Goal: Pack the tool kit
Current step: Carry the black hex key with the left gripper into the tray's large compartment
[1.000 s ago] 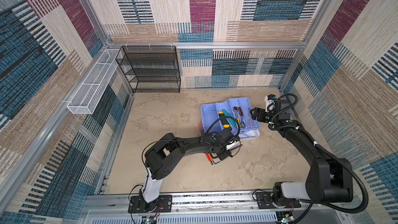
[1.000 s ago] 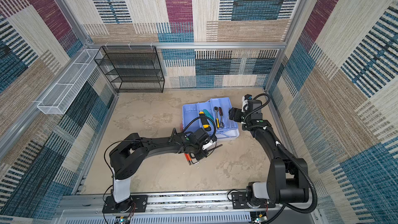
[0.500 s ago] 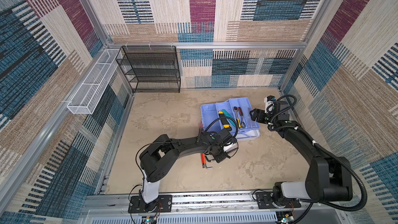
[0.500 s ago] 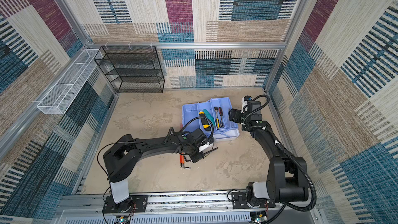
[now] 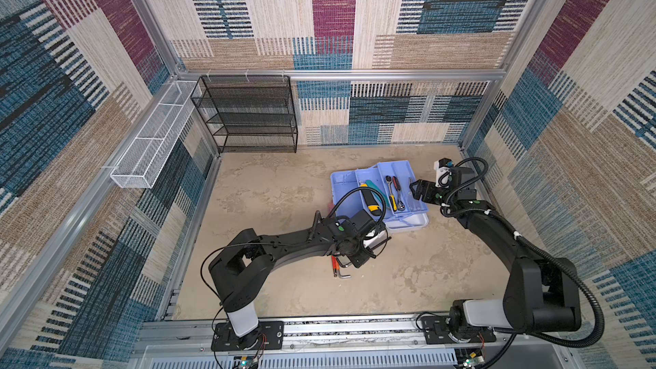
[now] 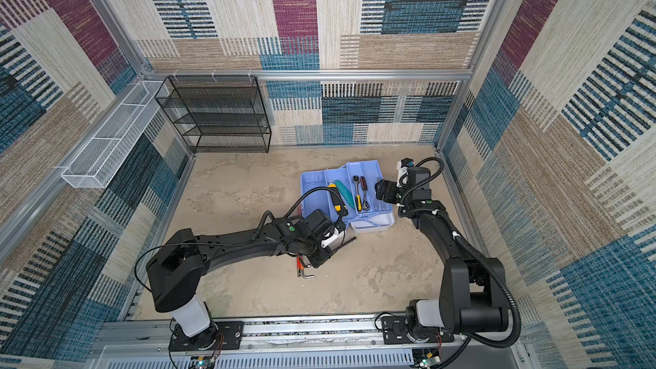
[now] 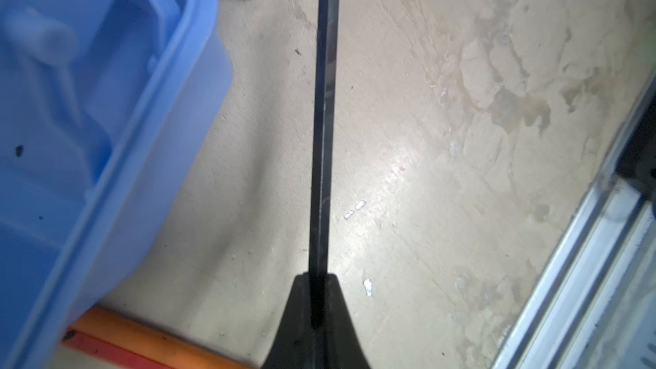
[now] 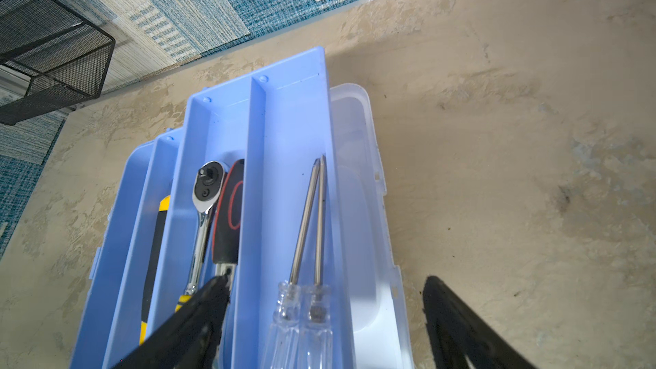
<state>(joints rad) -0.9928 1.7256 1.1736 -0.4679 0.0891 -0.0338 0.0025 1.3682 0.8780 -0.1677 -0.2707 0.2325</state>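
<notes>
Midway through packing, the kit [image 5: 342, 182] sits open toward the right rear of the floor in both top views, its blue trays fanned out above the white lid [image 5: 408, 223]. The left claw [image 5: 371, 247] hovers just off the kit's near corner, clamped on a black hex key [image 5: 384, 242]. More keys [image 5: 339, 270] lie on the floor beside that claw, and the right claw [image 5: 415, 189] hangs at the kit's right edge. From the left wrist, the hex key [image 7: 324, 118] runs straight out of the shut jaws, pinched at one end. Its free tip is over bare floor, with the kit's blue wall [image 7: 149, 129] alongside rather than beneath. From the right wrist, the right claw [image 8: 326, 287] stands wide and empty over the outer tray. Two clear-handled screwdrivers [image 8: 309, 236] lie in that compartment, and a ratchet [image 8: 204, 207] lies in the one next to it. The step in hand looks like stowing the key. Doing it well likely means lifting the tip above the tray wall and turning the wrist until the long shaft lines up with a compartment. The key should then be lowered close before release, since a grip at one end may let the shaft tilt. The right claw seems best kept out of the way.
</notes>
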